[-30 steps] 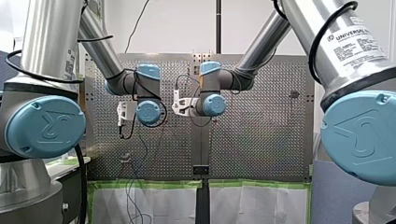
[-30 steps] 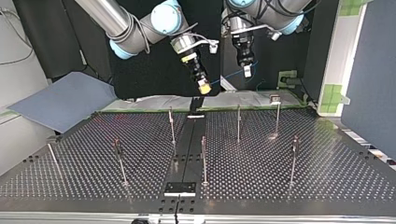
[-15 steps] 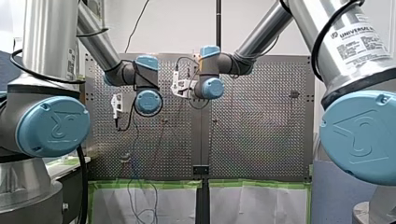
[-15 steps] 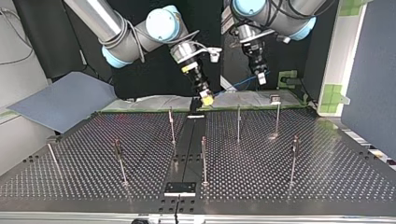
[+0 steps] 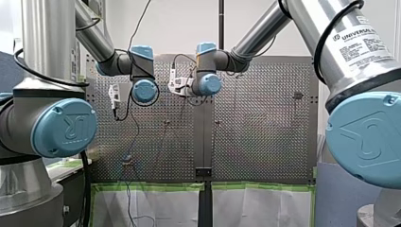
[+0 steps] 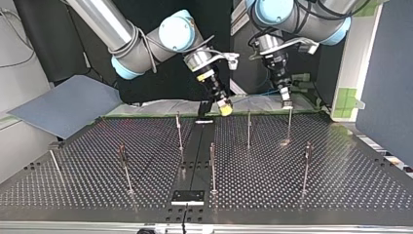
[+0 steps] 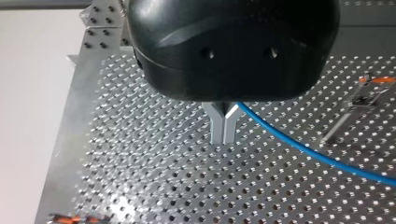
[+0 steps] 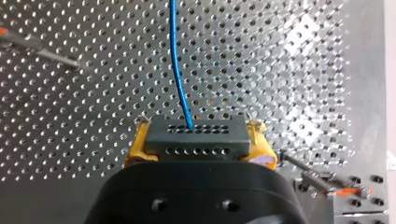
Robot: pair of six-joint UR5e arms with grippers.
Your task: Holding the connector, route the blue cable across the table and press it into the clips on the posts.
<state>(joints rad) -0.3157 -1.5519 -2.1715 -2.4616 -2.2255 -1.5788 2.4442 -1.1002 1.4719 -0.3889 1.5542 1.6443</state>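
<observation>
In the right wrist view my right gripper is shut, its yellow pads clamping a dark grey connector. The blue cable leaves the connector and runs ahead over the perforated plate. In the left wrist view my left gripper has its metal fingers pressed together on the blue cable, which trails off to one side. In the top view my right gripper hangs over the table's far edge near the middle. My left gripper hangs just above the far right post.
Several thin posts stand on the perforated table, among them one near the centre and one at the right. A black bracket sits at the near edge. A grey-blue sheet lies off the table's left.
Both arms have swung toward the top view's right and risen. My left gripper now hangs over the far right post, and the cable went along with both grippers.
</observation>
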